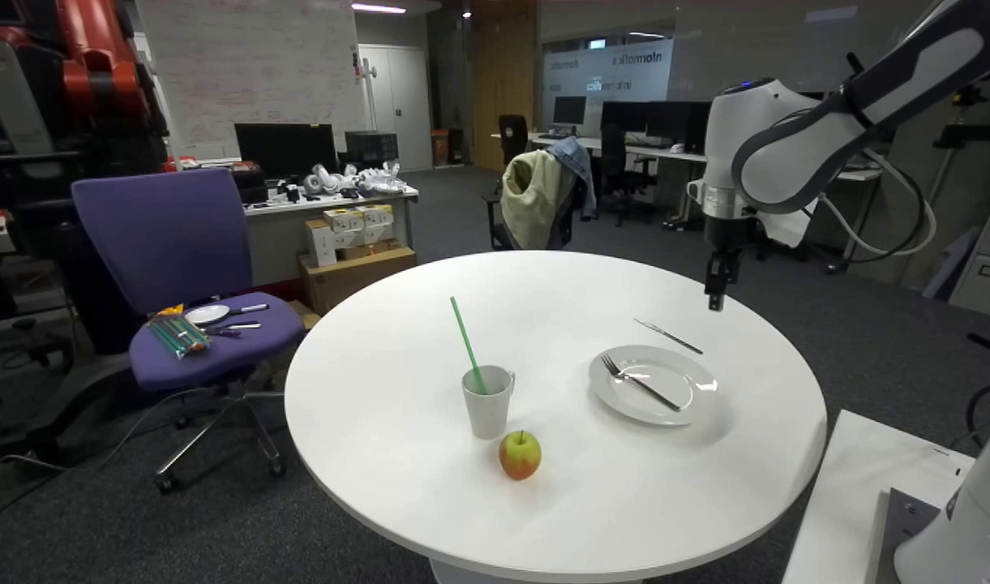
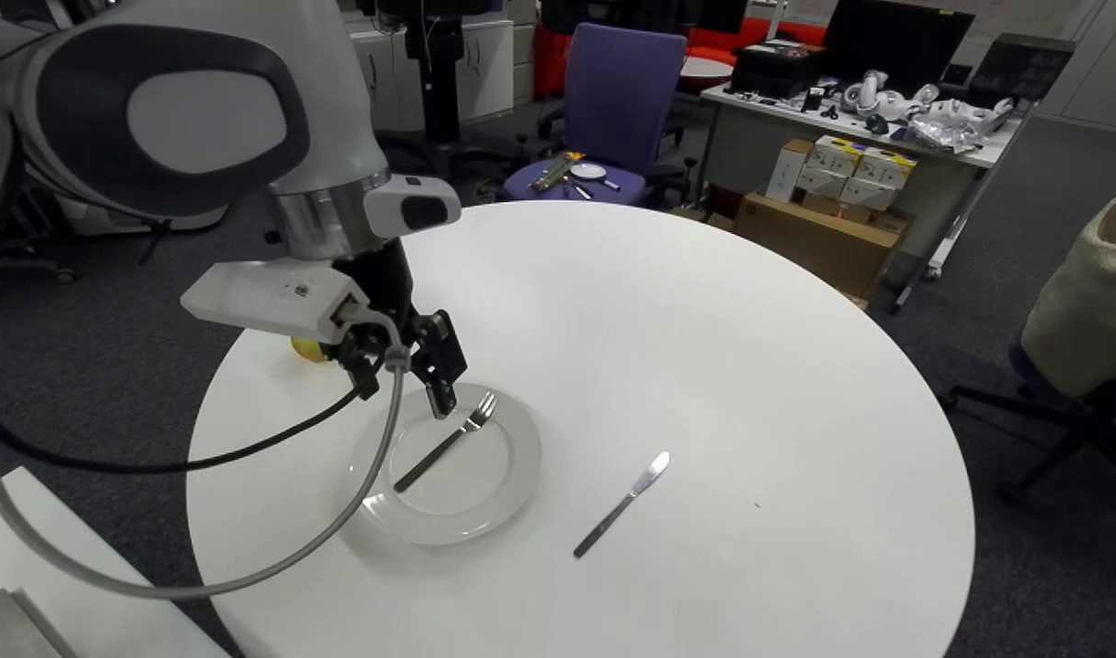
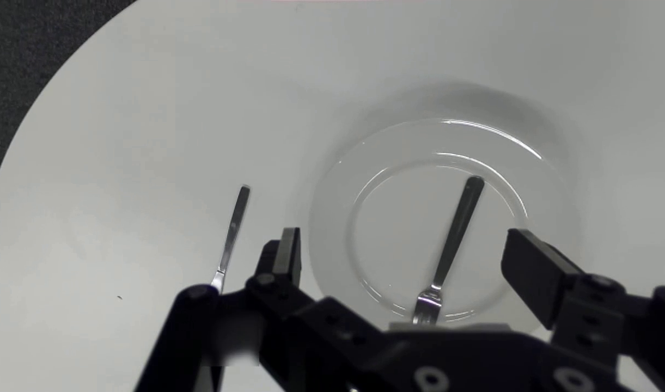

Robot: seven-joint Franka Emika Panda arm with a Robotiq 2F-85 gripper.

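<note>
We are looking at a black two-fingered pincer (image 2: 404, 399) hanging, at the end of a white Panda arm (image 1: 782, 166), above a round white table (image 2: 749, 384), its fingers standing wide apart. Below the pincer and apart from it, a metal dinner fork (image 3: 456, 234) is lying on a white dinner plate (image 2: 475, 480); from the wrist view we are seeing the fork's dark handle showing between the pincer's fingers, while the pincer's own body is hiding part of the tines. Outside that gap, past one of the fingers, a table knife (image 3: 232, 231) is resting on the table beside the plate. Well apart from the pincer, in an exterior view, a white mug (image 1: 488, 414) is standing upright with a green drinking straw (image 1: 465, 341) leaning from it, and a yellow-green apple (image 1: 520, 456) blushing red is sitting just beside the mug. Farther from the pincer, beyond the table's edge, we are spotting a purple office chair (image 1: 170, 243), its seat bearing a plastic packet (image 1: 180, 332).
</note>
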